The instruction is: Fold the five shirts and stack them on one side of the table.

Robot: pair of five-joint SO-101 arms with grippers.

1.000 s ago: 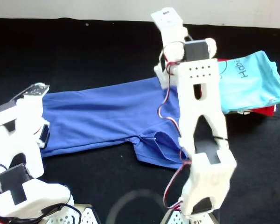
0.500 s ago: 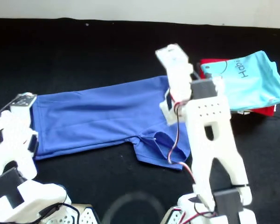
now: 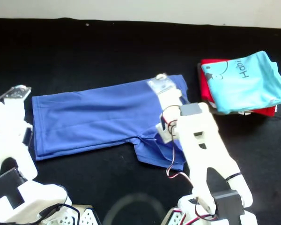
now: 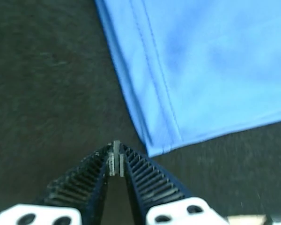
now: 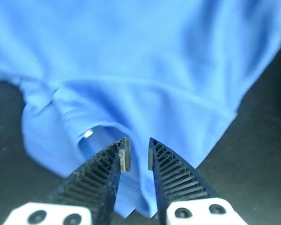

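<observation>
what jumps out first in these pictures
A blue shirt lies spread across the middle of the black table. A folded stack, light blue over red, sits at its right side. The right end effector hovers, slightly open, over the shirt's end nearest that stack.

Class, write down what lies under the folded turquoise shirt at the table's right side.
A folded red cloth shirt lies under the folded turquoise shirt; its edges poke out at two sides. Its middle is covered, and whether anything else lies between or below cannot be told.

Right end effector (image 5: 136,154) back, seemingly lower.
</observation>
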